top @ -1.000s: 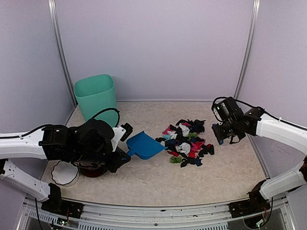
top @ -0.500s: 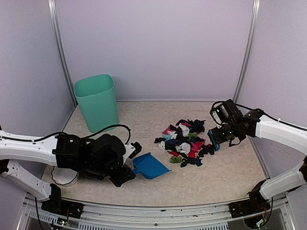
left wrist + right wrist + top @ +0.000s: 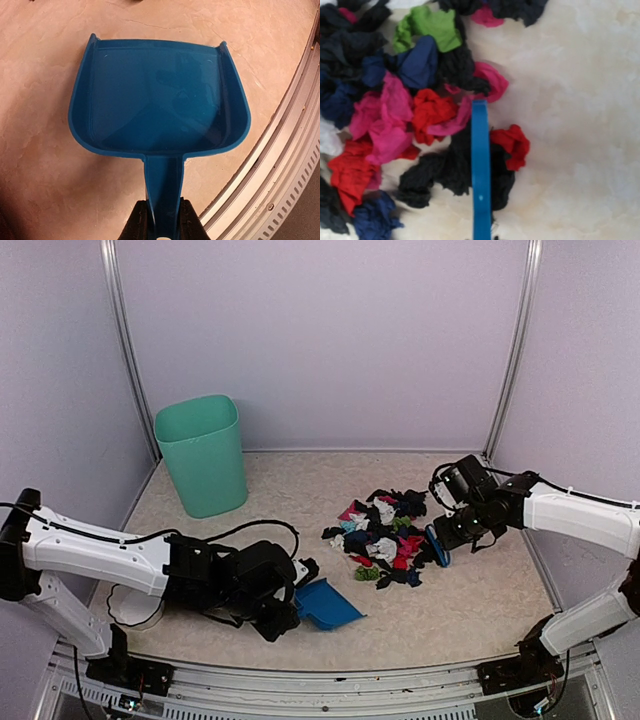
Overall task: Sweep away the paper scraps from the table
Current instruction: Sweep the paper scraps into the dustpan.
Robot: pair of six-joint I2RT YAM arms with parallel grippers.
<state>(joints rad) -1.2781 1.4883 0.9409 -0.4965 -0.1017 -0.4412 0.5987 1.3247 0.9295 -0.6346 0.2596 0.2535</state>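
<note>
Table (image 3: 470,610) holds paper scraps (image 3: 385,540) seemingly beside right hand (image 3: 447,533)

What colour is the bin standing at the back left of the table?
The bin is plain mint green, clearest in the top view.

No readable text, label, brand or number is showing anywhere, whether on the blue dustpan (image 3: 159,100), the green bin (image 3: 202,453) or the table (image 3: 470,590).
</note>
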